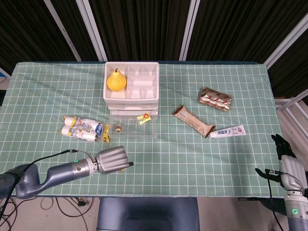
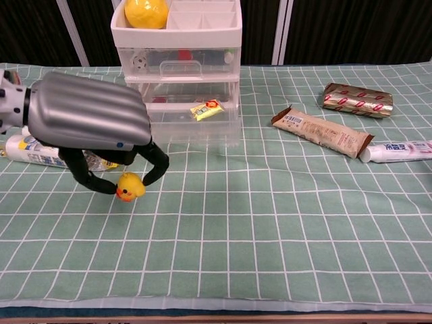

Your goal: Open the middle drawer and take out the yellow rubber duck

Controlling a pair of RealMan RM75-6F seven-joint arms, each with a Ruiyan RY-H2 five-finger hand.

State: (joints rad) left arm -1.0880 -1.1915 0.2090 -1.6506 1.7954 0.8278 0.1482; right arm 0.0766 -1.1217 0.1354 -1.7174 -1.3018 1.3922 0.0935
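Left hand [image 2: 91, 131] pinched the yellow rubber duck [image 2: 129, 187] between its down-curled fingertips, low over the tablecloth [image 2: 270, 223] near the front edge, well clear of the drawer unit [image 2: 177, 67]; the right hand [image 1: 284, 159] hung idle off the far side, its fingers too small to judge. Setting down looked to be what remained, straight below. The middle drawer [image 2: 196, 121] stood pulled out, holding a small yellow packet [image 2: 206, 109], and a pear [image 1: 116, 80] sat in the top tray.
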